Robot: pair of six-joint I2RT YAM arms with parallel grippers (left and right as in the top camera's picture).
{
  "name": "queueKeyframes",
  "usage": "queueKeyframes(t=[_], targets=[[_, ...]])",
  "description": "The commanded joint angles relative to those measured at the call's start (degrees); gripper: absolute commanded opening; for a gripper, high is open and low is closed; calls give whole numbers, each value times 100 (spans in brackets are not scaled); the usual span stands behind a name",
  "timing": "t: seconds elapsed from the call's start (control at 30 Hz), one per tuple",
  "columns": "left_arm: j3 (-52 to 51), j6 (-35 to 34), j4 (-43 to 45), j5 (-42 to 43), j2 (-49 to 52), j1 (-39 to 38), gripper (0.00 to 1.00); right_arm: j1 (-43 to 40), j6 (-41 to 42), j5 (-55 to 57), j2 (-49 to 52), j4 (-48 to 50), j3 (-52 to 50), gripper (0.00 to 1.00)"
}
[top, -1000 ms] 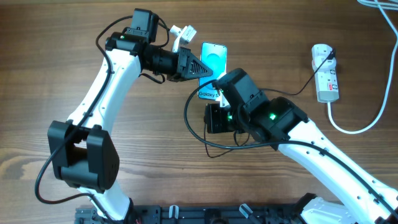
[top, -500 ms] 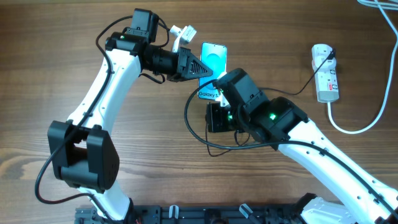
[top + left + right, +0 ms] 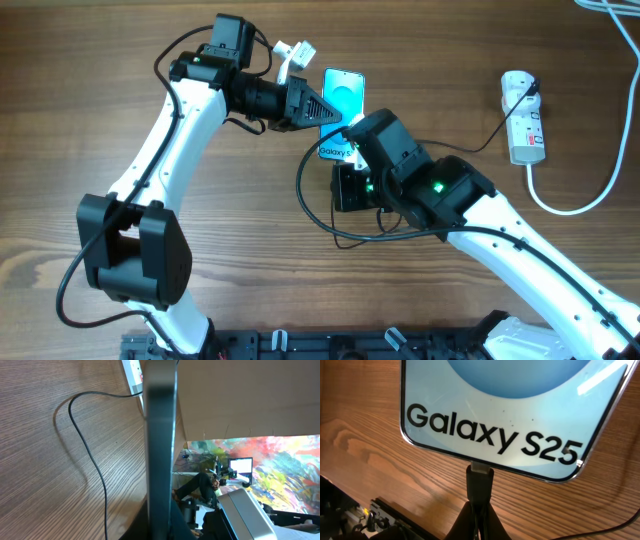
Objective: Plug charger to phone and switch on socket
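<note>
The phone point(image 3: 344, 92) has a cyan screen and a white "Galaxy S25" band point(image 3: 495, 435). My left gripper point(image 3: 335, 112) is shut on the phone, whose dark edge point(image 3: 160, 450) fills the left wrist view. My right gripper point(image 3: 480, 527) is shut on the charger connector point(image 3: 480, 482), whose tip meets the phone's bottom edge. The thin black charger cable point(image 3: 315, 215) loops under my right arm and also shows in the left wrist view point(image 3: 95, 465). The white socket point(image 3: 524, 115) lies at the far right, apart from both grippers.
A thick white cord point(image 3: 590, 200) curves from the socket toward the right edge. A thin black cable point(image 3: 490, 135) runs from the socket toward my right arm. A white camera is mounted on my left arm at the wrist.
</note>
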Motion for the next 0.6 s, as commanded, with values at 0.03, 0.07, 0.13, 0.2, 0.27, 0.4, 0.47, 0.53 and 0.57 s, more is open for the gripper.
queueKeyframes(t=[0.03, 0.07, 0.13, 0.2, 0.27, 0.4, 0.47, 0.53, 0.57], targets=[[90, 39, 7, 155, -162, -33, 4, -37, -136, 79, 70, 46, 63, 5], [90, 39, 7, 153, -162, -33, 4, -37, -136, 120, 70, 44, 63, 5], [90, 39, 7, 153, -162, -33, 4, -37, -140, 197, 70, 42, 63, 5], [90, 39, 7, 153, -162, -37, 4, -37, -144, 254, 70, 42, 63, 5], [90, 39, 7, 153, -162, -37, 4, -37, -144, 254, 70, 42, 63, 5], [90, 39, 0, 92, -162, -37, 4, -37, -173, 271, 70, 59, 63, 5], [90, 39, -7, 92, -162, -37, 4, -37, -184, 269, 70, 68, 63, 5], [90, 37, -9, 92, -162, -37, 4, -37, -181, 269, 70, 72, 63, 4], [90, 37, -11, 92, -162, -37, 4, -37, -184, 269, 70, 74, 63, 5]])
